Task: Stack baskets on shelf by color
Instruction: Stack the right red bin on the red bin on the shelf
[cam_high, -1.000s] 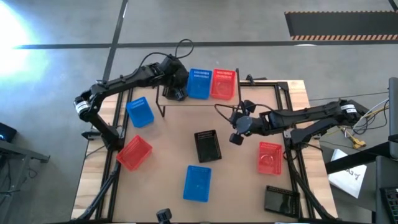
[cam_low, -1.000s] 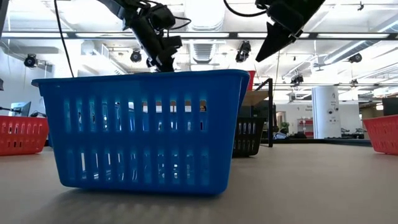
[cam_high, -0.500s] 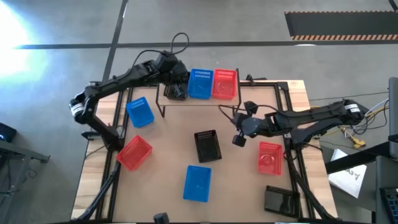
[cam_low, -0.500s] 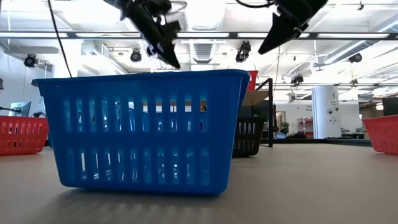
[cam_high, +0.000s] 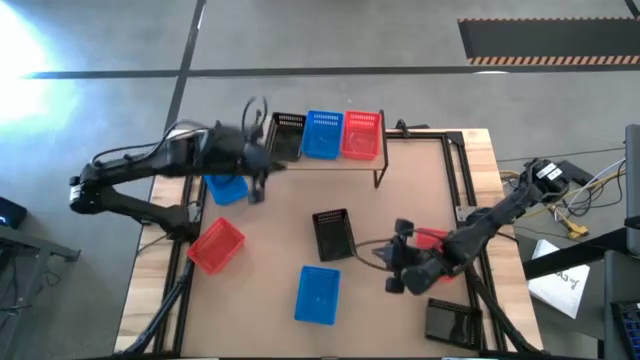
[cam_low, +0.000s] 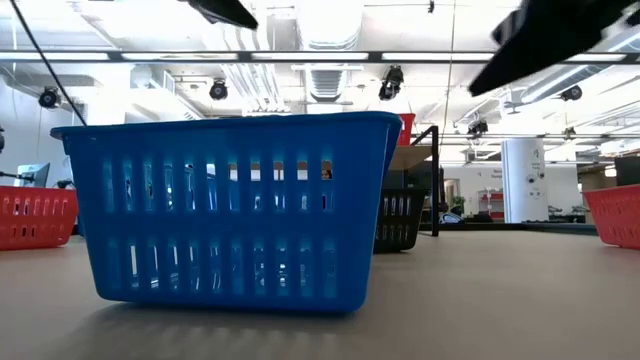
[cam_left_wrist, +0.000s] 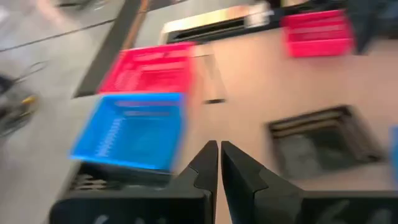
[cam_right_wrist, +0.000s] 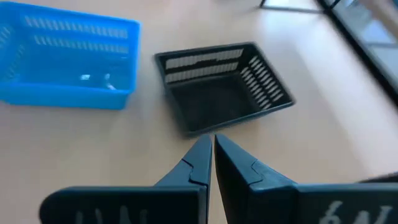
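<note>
No text, label, brand, number or sign can be read in any of the views.
</note>
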